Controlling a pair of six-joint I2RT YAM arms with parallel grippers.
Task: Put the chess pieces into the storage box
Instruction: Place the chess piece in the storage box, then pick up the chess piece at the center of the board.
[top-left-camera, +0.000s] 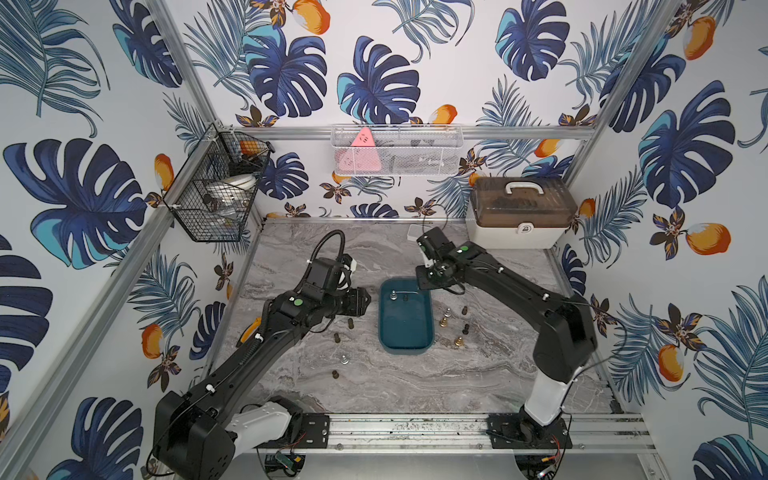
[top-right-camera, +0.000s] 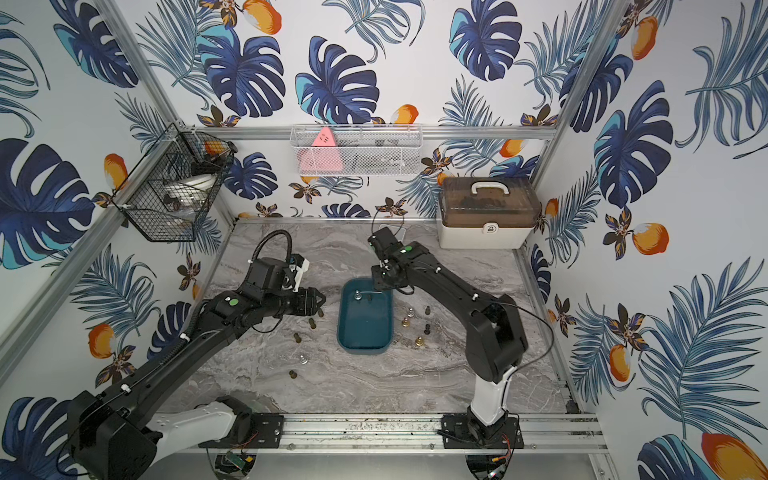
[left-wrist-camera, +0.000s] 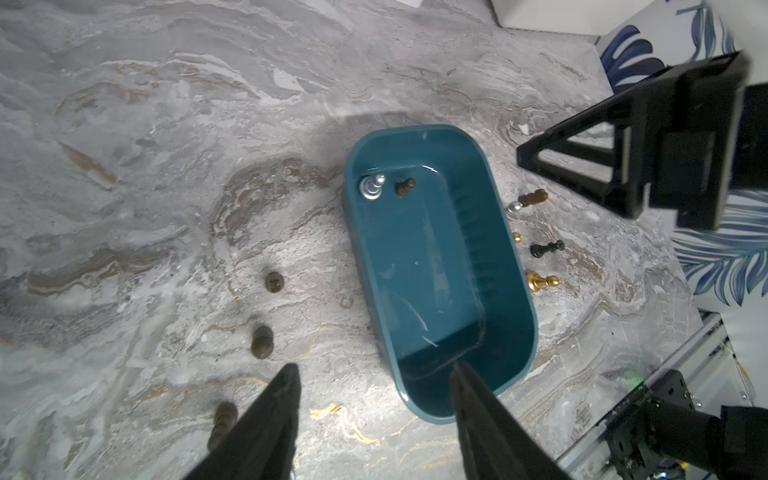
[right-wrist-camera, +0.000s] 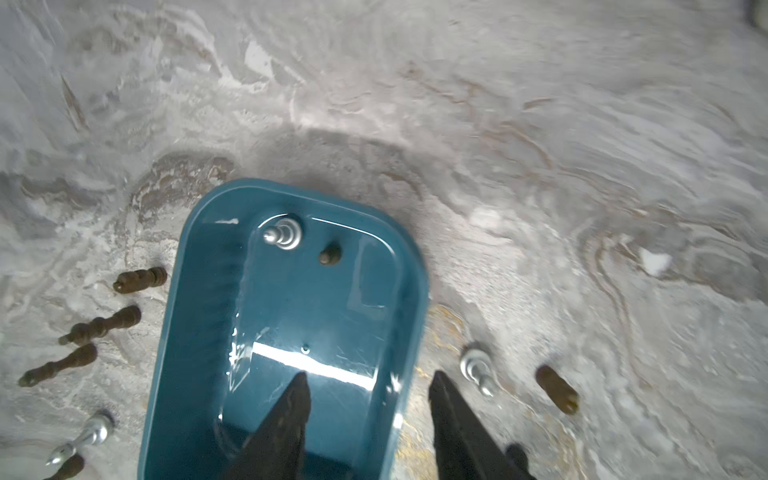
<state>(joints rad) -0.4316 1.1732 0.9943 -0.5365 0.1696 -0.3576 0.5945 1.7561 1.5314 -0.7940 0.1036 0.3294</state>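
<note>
The left gripper (left-wrist-camera: 374, 370), half open and empty, hangs at the teal storage tray's (top-left-camera: 405, 328) 9 o'clock. From there to 7 o'clock sit five chess pieces (top-left-camera: 336, 338): four brown, one silver. At the tray's 12 o'clock end stand two, a silver pawn (top-left-camera: 392, 296) and a brown piece (top-left-camera: 405, 296). At 3 o'clock are five more: two gold, one silver, one brown, one black. The right gripper (right-wrist-camera: 370, 374), partly open and empty, hovers over the 1 o'clock rim.

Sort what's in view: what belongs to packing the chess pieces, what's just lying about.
Job: teal tray; silver piece and brown piece inside it; loose pieces on the table either side.
Lying about: white case, black wire basket, white mesh basket.
</note>
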